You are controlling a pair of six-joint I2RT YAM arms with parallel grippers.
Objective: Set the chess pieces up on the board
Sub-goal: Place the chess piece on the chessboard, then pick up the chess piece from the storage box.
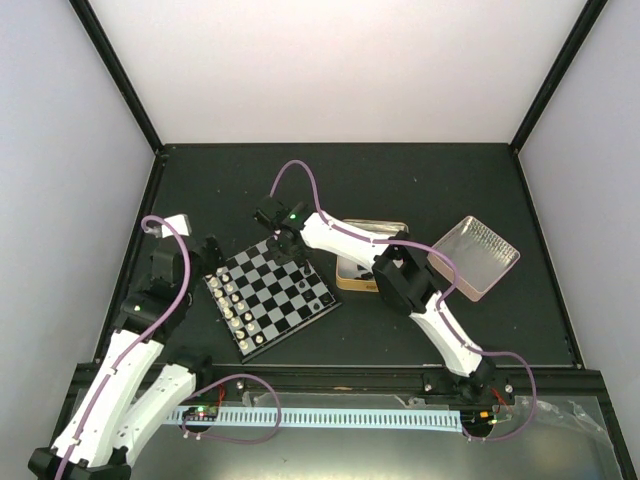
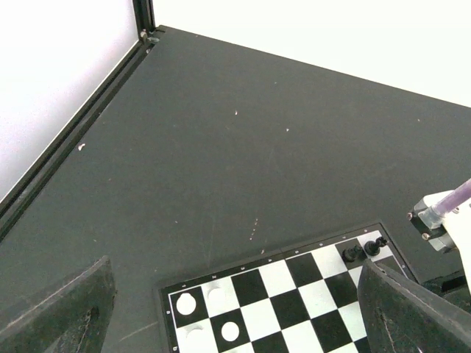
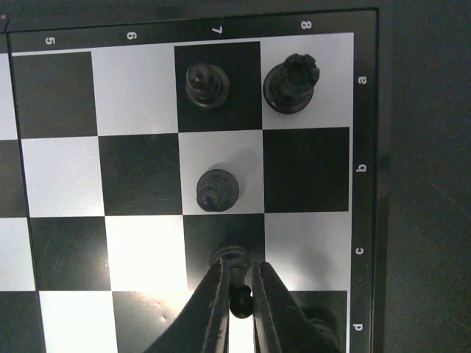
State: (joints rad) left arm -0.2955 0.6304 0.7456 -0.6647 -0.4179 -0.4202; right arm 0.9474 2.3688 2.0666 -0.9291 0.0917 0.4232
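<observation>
The board (image 1: 272, 296) lies tilted on the dark table. In the right wrist view my right gripper (image 3: 238, 283) is shut on a black pawn (image 3: 240, 300) whose base rests on the dark square of row c, column 7. Two more black pawns (image 3: 208, 83) (image 3: 218, 188) and a black rook (image 3: 292, 82) stand beyond it near the board's corner. Another black piece (image 3: 321, 321) is half hidden behind the right finger. My left gripper (image 2: 239, 323) hangs open over the board's (image 2: 294, 290) opposite corner, above white pieces (image 2: 186, 303), with nothing between its fingers (image 2: 66, 316).
Cream-white pieces (image 1: 238, 312) line the board's near-left side. A gold-rimmed tin (image 1: 372, 262) sits right of the board, partly under the right arm, with a silvery lid (image 1: 480, 256) further right. The right arm's cable end (image 2: 441, 213) shows beside the board.
</observation>
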